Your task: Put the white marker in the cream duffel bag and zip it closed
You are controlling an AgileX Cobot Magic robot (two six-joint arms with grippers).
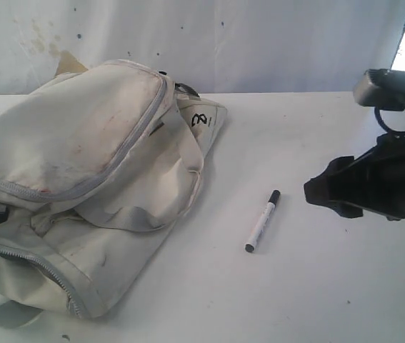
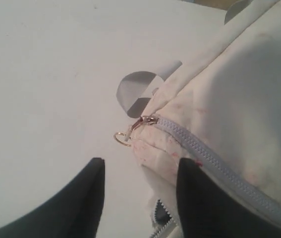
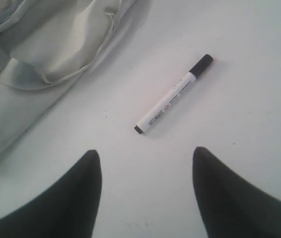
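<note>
The white marker (image 1: 261, 221) lies on the white table (image 1: 295, 286), black cap pointing away, just right of the cream duffel bag (image 1: 81, 136). The bag lies slumped on the left, its grey zippers running across it. My right gripper (image 1: 318, 191) hovers to the marker's right. In the right wrist view this gripper (image 3: 146, 151) is open and empty, and the marker (image 3: 172, 94) lies apart, beyond its fingertips. My left gripper (image 2: 142, 162) is open at a corner of the bag (image 2: 239, 99), near a gold zipper ring (image 2: 122, 139). A lower zipper (image 2: 160, 220) gapes a little there.
A grey strap (image 1: 127, 214) lies across the bag's front, and a strap loop (image 2: 138, 91) sticks out onto the table beside the corner. A black logo (image 1: 200, 120) marks the bag's far end. A pale wall stands behind the table.
</note>
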